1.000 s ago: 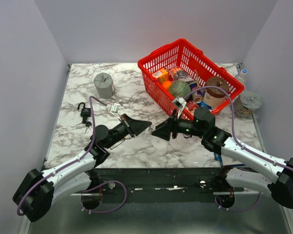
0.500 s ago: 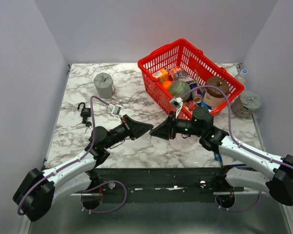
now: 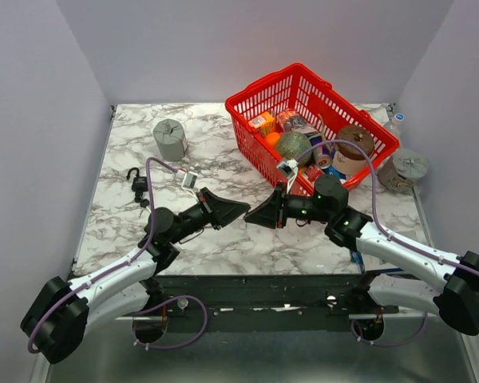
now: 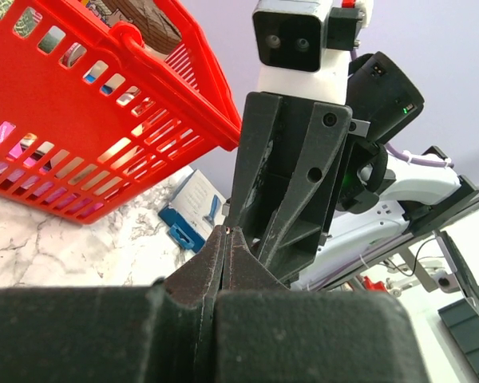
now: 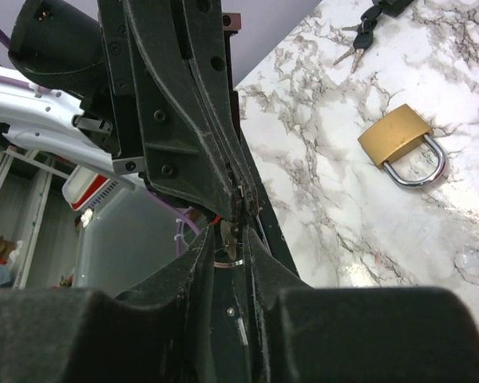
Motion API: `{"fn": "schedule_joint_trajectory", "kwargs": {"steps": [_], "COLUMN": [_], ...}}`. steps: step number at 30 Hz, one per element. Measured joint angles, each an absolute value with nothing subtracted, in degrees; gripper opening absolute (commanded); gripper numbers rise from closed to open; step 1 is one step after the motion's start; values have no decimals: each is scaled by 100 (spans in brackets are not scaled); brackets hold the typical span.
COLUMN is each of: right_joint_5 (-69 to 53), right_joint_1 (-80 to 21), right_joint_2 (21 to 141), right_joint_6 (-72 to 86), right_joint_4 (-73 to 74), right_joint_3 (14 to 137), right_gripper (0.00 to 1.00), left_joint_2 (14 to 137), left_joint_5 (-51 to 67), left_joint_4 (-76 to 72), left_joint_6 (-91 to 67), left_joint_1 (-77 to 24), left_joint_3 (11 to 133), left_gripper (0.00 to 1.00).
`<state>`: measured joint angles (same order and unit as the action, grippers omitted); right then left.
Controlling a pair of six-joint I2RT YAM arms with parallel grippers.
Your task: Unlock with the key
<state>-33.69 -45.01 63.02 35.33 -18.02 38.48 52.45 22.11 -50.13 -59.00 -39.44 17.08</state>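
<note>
Top view: the left end effector (image 3: 244,210) and right end effector (image 3: 249,219) meet tip to tip above the marbled surface (image 3: 223,152). The black padlock looks opened already.

Left wrist: its matte black fingers are clenched.

Right wrist: the thin silver key (image 5: 227,243) hangs from the left tips, between the right's narrowed fingers. They do not grip it yet. Beyond them lies the smooth brass padlock (image 5: 399,137), shackle closed.

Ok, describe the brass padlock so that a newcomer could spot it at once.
Look at the marble table in the right wrist view: one lock lies flat on bare marble, with nothing touching it. That is the brass padlock, with a gold body and a silver shackle, whereas the black padlock has a black body.
</note>
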Motion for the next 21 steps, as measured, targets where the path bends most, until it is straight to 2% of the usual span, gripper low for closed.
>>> {"fn": "schedule_joint_trajectory", "kwargs": {"steps": [21], "right_joint_5": [-3446], "right_joint_1": [-4501], "right_joint_2": [6309], "right_joint_6": [3638], "right_joint_4": [-1940], "right_joint_3": [3736], "right_gripper": [43], "left_joint_2": [5092], "left_joint_5": [2021], "left_joint_4": [-5017], "left_joint_6": [-5828], "left_joint_1": [-3944], "left_joint_3": [1636], "left_gripper": [0]}}
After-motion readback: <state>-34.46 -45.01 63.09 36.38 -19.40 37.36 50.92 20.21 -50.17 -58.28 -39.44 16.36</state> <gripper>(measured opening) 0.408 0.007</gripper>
